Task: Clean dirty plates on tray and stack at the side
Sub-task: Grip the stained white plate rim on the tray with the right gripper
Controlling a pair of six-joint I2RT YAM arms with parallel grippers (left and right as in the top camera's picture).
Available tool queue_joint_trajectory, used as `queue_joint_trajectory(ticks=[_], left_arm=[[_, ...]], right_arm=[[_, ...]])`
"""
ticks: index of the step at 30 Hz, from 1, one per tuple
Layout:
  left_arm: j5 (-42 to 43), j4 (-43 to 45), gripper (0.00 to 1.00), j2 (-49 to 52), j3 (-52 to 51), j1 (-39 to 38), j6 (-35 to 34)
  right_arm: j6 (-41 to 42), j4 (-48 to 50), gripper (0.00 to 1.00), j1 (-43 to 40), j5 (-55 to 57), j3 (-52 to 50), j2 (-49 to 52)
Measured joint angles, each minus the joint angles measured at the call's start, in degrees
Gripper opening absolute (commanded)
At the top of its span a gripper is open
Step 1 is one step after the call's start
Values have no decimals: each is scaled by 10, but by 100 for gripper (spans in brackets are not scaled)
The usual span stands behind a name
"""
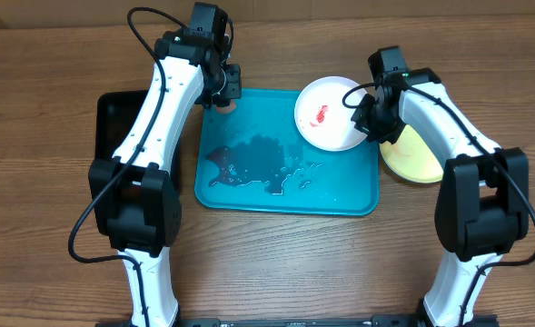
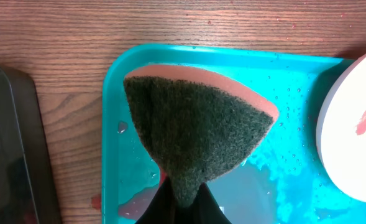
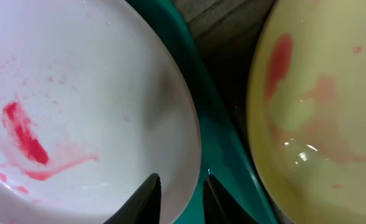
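Plainly the white plate is the one about to be gripped. It sits at the far right corner of the tray, hollow side up, reaching a little past the tray's far rim. It looks like thin plastic, so I judge it light and stiff, but slick, since water is pooled on the tray. The rim is the only real hold, and a one-sided pinch there may let it swivel. Being round, it has no long axis. The red smear lies off-centre in the bowl. The right gripper straddles that rim with its fingers close together, though they do not bite yet. The yellow-green plate lies off the tray on the right, also face up and faintly smeared. The left gripper pinches a sponge over the tray's far left corner.
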Motion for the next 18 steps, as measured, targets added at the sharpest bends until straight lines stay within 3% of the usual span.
queue_joint_trajectory(ticks=[15,18], left_arm=[[0,2,4,0,0,0,0],[0,2,4,0,0,0,0]], right_arm=[[-1,-3,23,20,14,-11,14],[-10,0,11,20,15,-12,14]])
